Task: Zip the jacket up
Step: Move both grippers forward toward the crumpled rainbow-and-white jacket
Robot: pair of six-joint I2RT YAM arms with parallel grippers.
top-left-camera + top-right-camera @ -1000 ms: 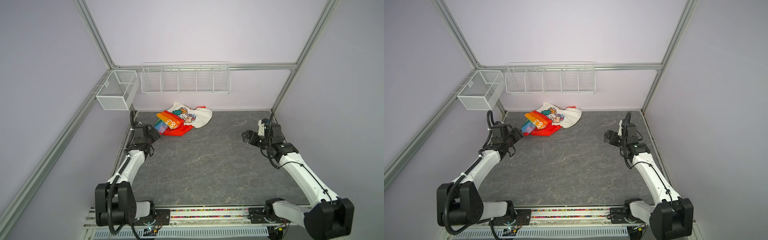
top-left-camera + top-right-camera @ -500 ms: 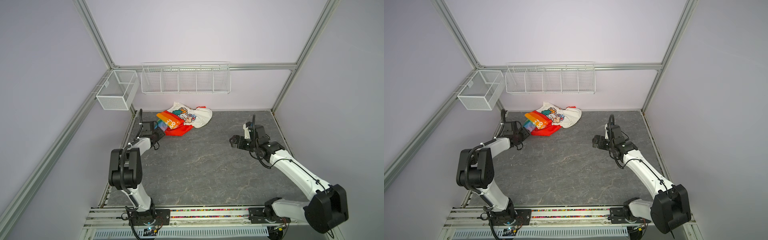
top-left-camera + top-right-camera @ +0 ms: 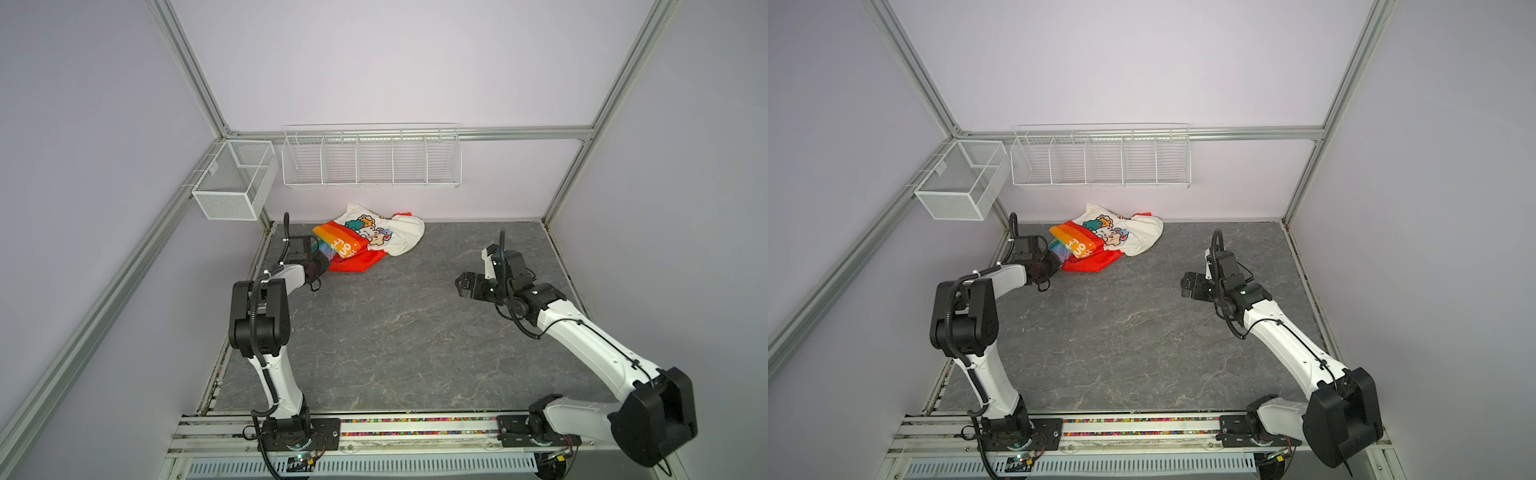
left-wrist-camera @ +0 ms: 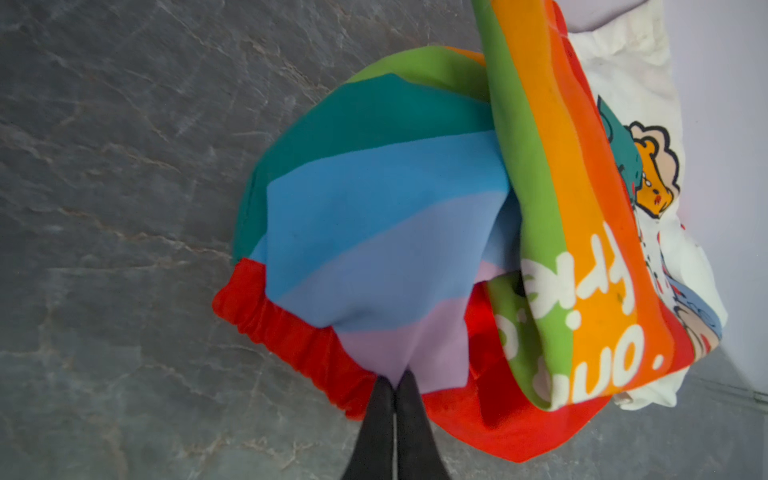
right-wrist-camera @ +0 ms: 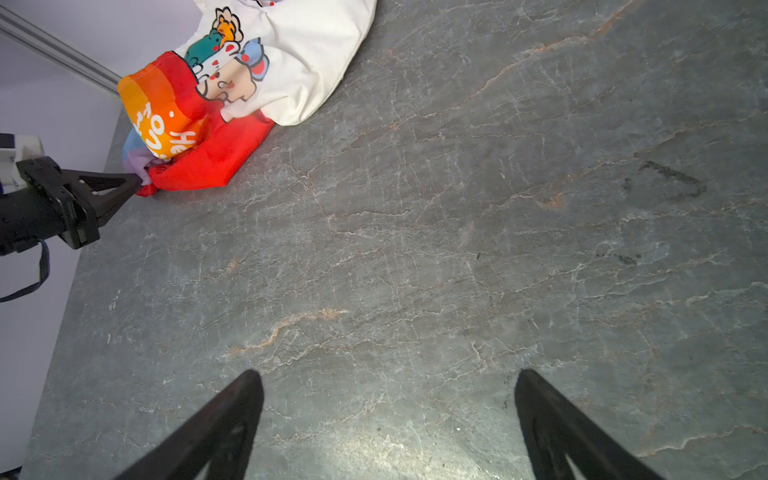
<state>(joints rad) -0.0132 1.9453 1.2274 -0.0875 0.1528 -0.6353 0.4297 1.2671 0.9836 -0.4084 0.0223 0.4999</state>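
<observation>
Both top views: jacket is bunched at the far-left of the table, touching the tip of the left gripper. The rainbow half sits nearest the tip, the white half beyond it. Left arm: elbow up, forearm low and reaching toward the back wall. Right gripper is well apart from the jacket, held above the table, with the right arm stretched forward and the tips pointing left.

Left wrist: left gripper has its 2 fingers pressed together, pinching the jacket at its lilac stripe, just beside the red cuff. The rest is piled just ahead of the tips.

Right wrist: right gripper has its jaws spread wide with nothing between them and bare table below. The jacket is far ahead, with the left gripper clamped on its lilac edge.
</observation>
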